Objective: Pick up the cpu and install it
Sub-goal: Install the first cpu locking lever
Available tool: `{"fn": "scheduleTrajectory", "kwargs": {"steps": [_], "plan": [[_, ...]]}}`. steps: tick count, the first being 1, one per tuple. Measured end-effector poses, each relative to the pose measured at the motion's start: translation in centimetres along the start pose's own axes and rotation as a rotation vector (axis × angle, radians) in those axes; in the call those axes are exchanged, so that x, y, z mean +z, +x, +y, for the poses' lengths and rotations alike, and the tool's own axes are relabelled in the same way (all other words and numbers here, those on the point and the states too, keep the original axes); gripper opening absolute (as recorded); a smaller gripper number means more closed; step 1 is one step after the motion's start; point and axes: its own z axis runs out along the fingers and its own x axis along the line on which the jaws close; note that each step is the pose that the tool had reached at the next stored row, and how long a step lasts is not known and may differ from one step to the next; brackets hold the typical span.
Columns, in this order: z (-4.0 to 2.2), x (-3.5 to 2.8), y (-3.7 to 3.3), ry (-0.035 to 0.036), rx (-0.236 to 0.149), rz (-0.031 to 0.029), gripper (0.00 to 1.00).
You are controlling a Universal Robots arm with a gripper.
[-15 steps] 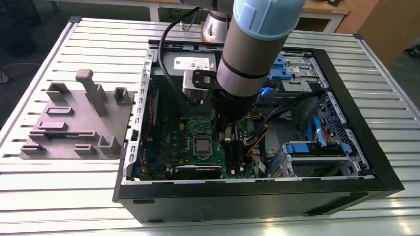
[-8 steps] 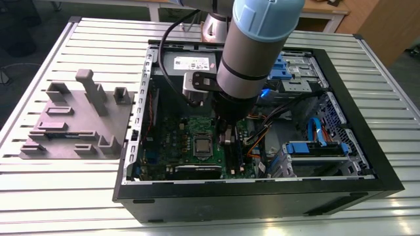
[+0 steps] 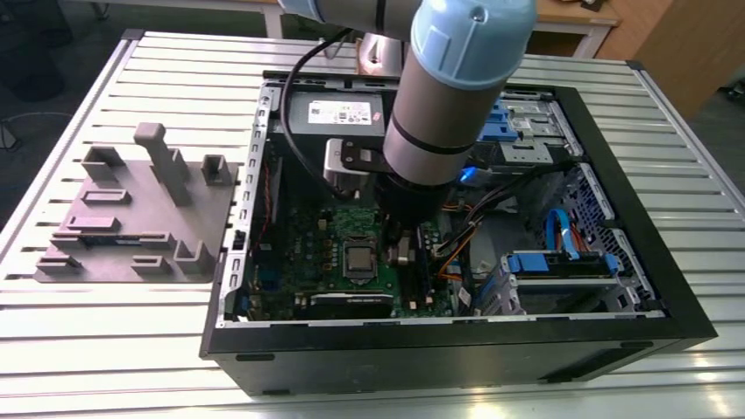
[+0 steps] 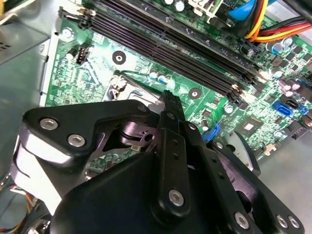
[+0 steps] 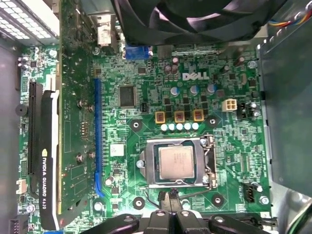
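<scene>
An open computer case [image 3: 466, 349] lies on its side on a slatted metal table [image 3: 117, 349], and the robot arm [image 3: 448, 113] reaches down into it from above. The cpu [image 5: 175, 162] sits flat in its socket [image 5: 146, 163] on the green motherboard [image 5: 146, 73], its silver-grey top facing up and the metal socket frame around its edges. In the exterior view the cpu [image 3: 358, 259] shows as a small grey square just to that view's left of the arm's lower end.

The gripper [image 5: 170, 197] hangs close over the board just beside one edge of the socket, its two fingers drawn together with nothing between them. I cannot tell whether the tips touch the board. In the second wrist view the gripper [image 4: 168, 97] points at the board near the long dark memory slots [image 4: 170, 44].

A black graphics card [image 5: 44, 161] stands in its slot well apart from the socket. The grey power supply [image 3: 338, 113] sits at the far end of the case. Beside the case, on the exterior view's left, a grey fixture plate [image 3: 140, 218] with upright blocks rests on the table.
</scene>
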Motion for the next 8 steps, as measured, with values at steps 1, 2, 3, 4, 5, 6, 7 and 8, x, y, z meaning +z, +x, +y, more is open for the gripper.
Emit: {"fn": "scheduleTrajectory", "kwargs": {"steps": [1, 2, 3, 4, 5, 6, 7, 8], "plan": [[-0.01, 0.08, 0.05, 0.0001, 0.0, 0.0016, 0.1], [-0.01, 0.16, 0.09, 0.0002, 0.0, 0.0037, 0.1], [-0.01, 0.2, 0.16, 0.0002, 0.0, 0.0064, 0.1], [-0.01, 0.26, 0.24, 0.0002, -0.001, 0.0073, 0.1], [-0.02, 0.38, 0.29, 0.0004, -0.001, 0.0075, 0.1], [-0.02, 0.5, 0.33, 0.0004, -0.001, 0.0074, 0.1], [-0.03, 0.63, 0.36, 0.0005, -0.001, 0.0075, 0.1], [-0.04, 0.79, 0.38, 0.0004, -0.002, 0.0076, 0.1]]}}
